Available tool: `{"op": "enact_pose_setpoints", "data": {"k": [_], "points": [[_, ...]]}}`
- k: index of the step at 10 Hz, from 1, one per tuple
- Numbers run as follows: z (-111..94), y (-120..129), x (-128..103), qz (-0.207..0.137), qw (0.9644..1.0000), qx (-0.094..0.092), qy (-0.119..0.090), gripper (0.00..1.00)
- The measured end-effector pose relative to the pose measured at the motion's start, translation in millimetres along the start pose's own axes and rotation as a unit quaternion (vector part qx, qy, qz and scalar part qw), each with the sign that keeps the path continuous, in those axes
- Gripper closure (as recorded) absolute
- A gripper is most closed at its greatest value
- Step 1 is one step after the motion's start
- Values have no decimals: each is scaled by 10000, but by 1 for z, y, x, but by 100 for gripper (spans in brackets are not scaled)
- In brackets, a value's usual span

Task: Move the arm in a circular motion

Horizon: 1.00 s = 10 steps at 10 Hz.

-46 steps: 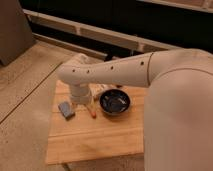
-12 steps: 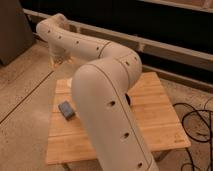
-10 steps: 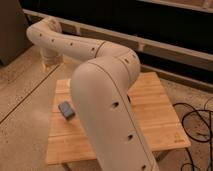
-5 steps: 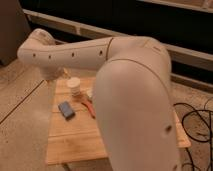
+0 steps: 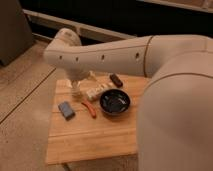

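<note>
Warm, dimmish light from overhead. The arm (image 5: 110, 52) glows cream on top, with soft shade underneath, where the pincer (image 5: 77, 89) hangs over the worktop's (image 5: 90, 142) back-left part. Everything behind is nearly black, and the bowl (image 5: 115, 101) shows a faint sheen.

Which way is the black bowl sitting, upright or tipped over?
Upright: the black bowl rests on the wooden table with its round opening facing up. The claw hangs below the arm, over the table's back part.

Cream arm (image 5: 115, 52) spans frame; tool (image 5: 76, 91) hangs over wood table (image 5: 90, 140), nr black bowl (image 5: 115, 101).
</note>
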Motion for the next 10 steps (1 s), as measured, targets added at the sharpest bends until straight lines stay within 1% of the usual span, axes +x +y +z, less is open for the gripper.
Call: {"op": "enact_pose_setpoints", "data": {"k": [1,2,3,4,5,7,8,9,10], "points": [[4,-24,-9,289,9996,-22,75,35],[9,-39,-19,459,9988,-57,136,35],[23,-51,-41,617,9977,-175,212,35],[34,-47,-62,598,9974,-294,267,35],[39,-34,-79,459,9979,-357,293,35],[38,3,-108,61,9986,-478,237,35],[33,37,-122,-319,9978,-545,176,35],[29,59,-127,-610,9964,-565,134,35],[26,77,-127,-859,9946,-566,117,35]]}}
